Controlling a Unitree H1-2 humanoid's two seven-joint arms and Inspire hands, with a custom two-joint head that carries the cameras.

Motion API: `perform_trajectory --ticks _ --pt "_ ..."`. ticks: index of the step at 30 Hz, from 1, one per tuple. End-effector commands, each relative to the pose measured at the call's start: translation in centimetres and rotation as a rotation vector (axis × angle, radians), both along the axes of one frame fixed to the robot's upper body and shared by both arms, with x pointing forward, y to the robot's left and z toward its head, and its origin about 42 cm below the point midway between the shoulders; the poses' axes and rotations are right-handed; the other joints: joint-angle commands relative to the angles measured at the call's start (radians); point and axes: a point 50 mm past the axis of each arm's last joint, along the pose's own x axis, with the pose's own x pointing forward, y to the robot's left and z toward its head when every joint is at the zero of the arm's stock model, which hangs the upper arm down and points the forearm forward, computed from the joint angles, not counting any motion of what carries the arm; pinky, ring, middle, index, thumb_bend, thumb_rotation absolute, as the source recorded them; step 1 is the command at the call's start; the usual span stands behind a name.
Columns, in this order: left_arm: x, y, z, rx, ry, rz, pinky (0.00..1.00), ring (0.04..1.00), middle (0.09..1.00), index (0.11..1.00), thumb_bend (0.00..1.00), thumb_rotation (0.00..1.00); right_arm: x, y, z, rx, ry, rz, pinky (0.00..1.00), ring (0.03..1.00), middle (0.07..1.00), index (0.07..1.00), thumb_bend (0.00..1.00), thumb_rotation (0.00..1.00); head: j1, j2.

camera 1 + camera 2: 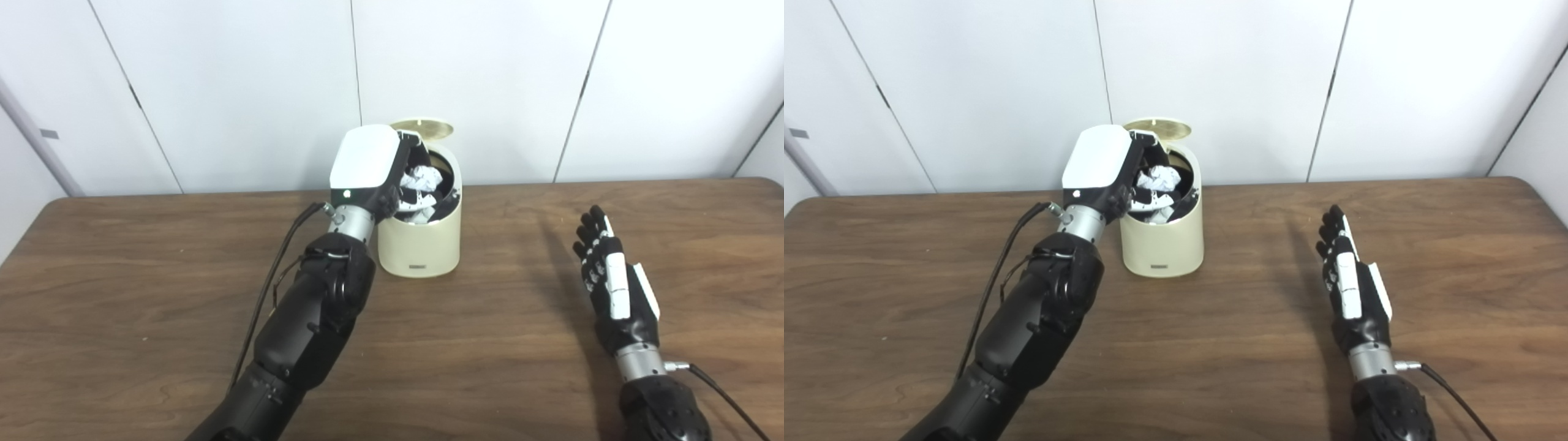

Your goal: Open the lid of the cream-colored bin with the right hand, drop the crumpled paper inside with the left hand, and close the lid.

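Two robot hands: my left robot hand (383, 177) has its fingers curled on light, squashable crumpled paper (422, 179), over the open bin (419, 245); right robot hand (612, 282) is idling, empty, fingers straight, lower right.

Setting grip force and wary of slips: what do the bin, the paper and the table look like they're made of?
The cream-colored bin looks like smooth moulded plastic, slightly glossy; its raised lid shows a brassy, possibly metallic underside. The crumpled paper in the left hand is thin white sheet, sharply creased. The table shows brown wood grain with a soft sheen; laminate or real wood, I cannot tell.
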Motion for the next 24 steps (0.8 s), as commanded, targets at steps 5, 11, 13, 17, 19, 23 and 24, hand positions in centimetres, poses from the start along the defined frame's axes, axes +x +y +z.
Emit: perform_trajectory --ticks 5,11,13,17,19,23,24 --pt "0.29 0.0 2.04 0.012 -0.055 0.005 0.5 0.605 0.553 0.473 0.51 0.0 -1.28 -0.37 -2.2 0.021 0.052 -0.011 1.0 1.0 1.0 1.0 0.58 1.0 -0.002 0.0" --pt "0.3 0.0 2.06 0.015 -0.053 0.007 0.5 0.602 0.553 0.473 0.51 0.0 -1.24 -0.32 -2.38 0.029 0.058 -0.015 1.0 1.0 0.988 1.0 0.58 1.0 -0.002 -0.002" --pt "0.29 -0.01 2.07 0.022 -0.055 0.007 0.52 0.613 0.554 0.472 0.51 0.0 -1.25 -0.3 -2.41 0.03 0.059 -0.017 1.0 1.0 0.984 1.0 0.58 1.0 -0.002 -0.002" --pt "0.21 -0.08 2.05 0.036 -0.055 0.004 0.56 0.634 0.608 0.481 0.52 0.02 -1.24 -0.28 -2.43 0.035 0.056 -0.017 1.0 1.0 0.978 1.0 0.58 1.0 -0.004 -0.001" --pt "0.16 -0.11 2.03 0.034 -0.053 0.0 0.58 0.655 0.659 0.489 0.52 0.04 -1.26 -0.28 -2.4 0.038 0.056 -0.018 1.0 1.0 0.978 1.0 0.58 1.0 -0.004 0.0" --pt "0.2 -0.19 1.89 0.03 -0.053 -0.004 0.6 0.682 0.689 0.492 0.52 0.05 -1.29 -0.34 -2.36 0.037 0.052 -0.02 1.0 1.0 0.977 1.0 0.59 1.0 -0.005 0.0" --pt "0.21 -0.2 1.87 0.031 -0.053 -0.005 0.6 0.683 0.689 0.492 0.52 0.05 -1.3 -0.35 -2.36 0.036 0.052 -0.021 1.0 1.0 0.977 1.0 0.59 1.0 -0.005 0.0"
